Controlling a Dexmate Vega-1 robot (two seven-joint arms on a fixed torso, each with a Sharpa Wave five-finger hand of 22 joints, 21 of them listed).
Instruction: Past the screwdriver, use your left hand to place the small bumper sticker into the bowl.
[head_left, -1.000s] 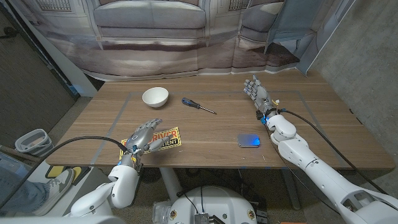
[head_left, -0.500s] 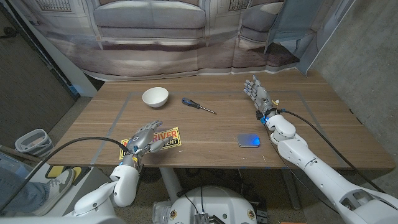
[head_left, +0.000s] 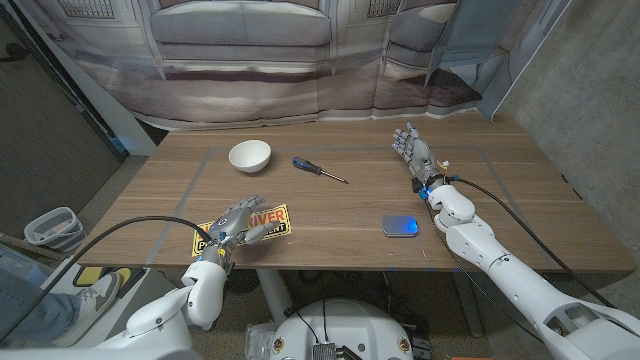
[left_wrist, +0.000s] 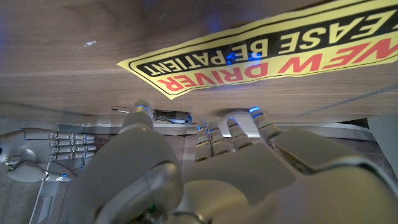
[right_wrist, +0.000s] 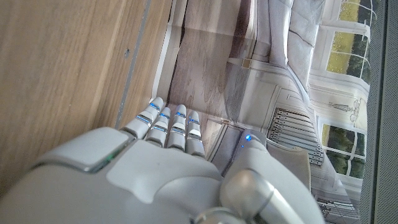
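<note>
The left hand (head_left: 232, 227), fingers spread and holding nothing, covers the sticker's (head_left: 268, 221) middle near the table's (head_left: 500, 190) front edge; contact seems likely but unclear. The right hand (head_left: 410, 147) stands open, far right. Open wood separates the sticker from the screwdriver (head_left: 318, 169) and bowl (head_left: 250, 156).

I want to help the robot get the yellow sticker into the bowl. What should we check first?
1. Left robot hand over the bumper sticker: ok, fingers spread above its middle.
2. Sticker gripped: not ok, it lies flat on the table.
3. Bowl ready: ok, upright and looks empty.
4. Screwdriver out of the way: ok, it lies right of the bowl.
5. Right robot hand clear: ok, far side of the table, holding nothing.
</note>
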